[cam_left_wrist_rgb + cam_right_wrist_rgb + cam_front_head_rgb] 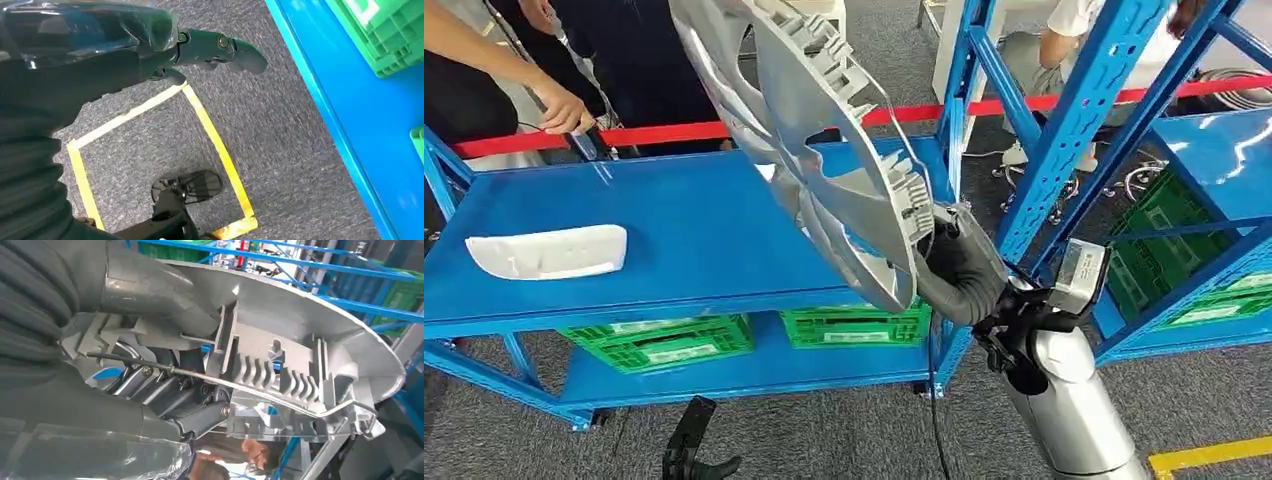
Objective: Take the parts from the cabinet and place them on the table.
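A large silver wheel cover [814, 130] is held up, tilted on edge, above the blue shelf top [694, 230]. My right hand [959, 268] grips its lower rim. In the right wrist view the grey thumb [150, 290] lies over the ribbed inner side of the cover [290, 340], and the darker fingers [200, 420] clamp from the other side. A white curved part [549, 250] lies flat on the left of the shelf top. My left hand [215, 50] hangs over the grey carpet with its fingers stretched out and nothing in them.
Green crates [664, 340] stand on the lower shelf, more [1174, 250] in the blue rack on the right, whose uprights [1074, 130] stand close to my right arm. A red barrier tape [664, 132] and people [494, 80] are behind the shelf. Yellow tape [215, 140] marks the floor.
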`<state>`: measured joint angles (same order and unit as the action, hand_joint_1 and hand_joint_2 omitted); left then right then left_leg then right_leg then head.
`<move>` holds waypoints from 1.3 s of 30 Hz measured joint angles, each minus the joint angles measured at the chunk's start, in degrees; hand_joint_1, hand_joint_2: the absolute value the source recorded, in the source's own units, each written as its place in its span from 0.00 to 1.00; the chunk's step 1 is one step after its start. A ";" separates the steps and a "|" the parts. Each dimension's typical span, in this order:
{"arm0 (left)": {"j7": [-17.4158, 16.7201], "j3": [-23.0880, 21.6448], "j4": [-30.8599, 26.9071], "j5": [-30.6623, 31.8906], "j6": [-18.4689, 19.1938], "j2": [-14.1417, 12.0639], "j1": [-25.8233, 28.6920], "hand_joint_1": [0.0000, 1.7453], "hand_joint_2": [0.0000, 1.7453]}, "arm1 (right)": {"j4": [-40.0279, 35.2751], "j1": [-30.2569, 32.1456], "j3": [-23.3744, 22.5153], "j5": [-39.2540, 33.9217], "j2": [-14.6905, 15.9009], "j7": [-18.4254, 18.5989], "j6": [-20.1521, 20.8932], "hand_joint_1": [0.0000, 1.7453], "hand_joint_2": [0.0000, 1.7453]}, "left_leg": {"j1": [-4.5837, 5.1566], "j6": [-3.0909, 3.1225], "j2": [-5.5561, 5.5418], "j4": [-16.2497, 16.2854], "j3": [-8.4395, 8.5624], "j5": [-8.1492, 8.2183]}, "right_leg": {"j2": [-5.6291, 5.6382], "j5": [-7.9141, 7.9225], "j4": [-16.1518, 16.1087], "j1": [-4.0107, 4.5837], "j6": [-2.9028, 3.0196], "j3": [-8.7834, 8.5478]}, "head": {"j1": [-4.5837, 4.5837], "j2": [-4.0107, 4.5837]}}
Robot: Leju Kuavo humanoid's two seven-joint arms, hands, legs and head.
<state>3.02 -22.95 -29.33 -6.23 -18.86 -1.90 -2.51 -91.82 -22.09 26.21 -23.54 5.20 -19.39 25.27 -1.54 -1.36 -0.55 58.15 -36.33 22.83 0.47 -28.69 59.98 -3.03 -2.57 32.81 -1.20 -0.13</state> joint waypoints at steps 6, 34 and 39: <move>0.00 0.85 -0.02 0.24 0.00 0.04 0.62 0.00 1.00 | 0.04 -0.07 0.17 -0.28 -0.50 0.18 0.09 1.00 1.00 | -0.66 -0.95 0.48 9.14 -3.80 7.48 | 0.05 1.54 0.40 0.63 2.91 2.01 | -0.33 0.00; 0.81 3.21 -0.44 1.05 0.17 0.68 1.20 0.00 1.00 | 0.42 -0.04 0.37 -0.85 -0.85 0.92 1.07 1.00 1.00 | 0.80 0.40 1.07 -0.24 -3.81 -3.14 | -0.60 -0.15 -0.83 1.15 3.07 -1.10 | -0.46 0.00; 1.20 3.78 -0.22 1.01 0.18 0.85 1.36 0.00 1.00 | 0.44 0.01 0.39 -1.07 -1.33 0.94 1.09 1.00 1.00 | 0.53 -0.70 0.80 16.87 -7.41 9.53 | -0.59 2.92 -0.70 1.60 3.99 2.52 | -0.85 0.00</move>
<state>4.22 -19.17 -29.55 -5.22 -18.69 -1.05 -1.15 -91.39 -22.08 26.60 -24.61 3.87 -18.45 26.36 -1.01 -2.06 0.26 75.02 -43.74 32.36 -0.12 -25.78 59.28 -1.43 1.42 35.32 -2.05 -0.13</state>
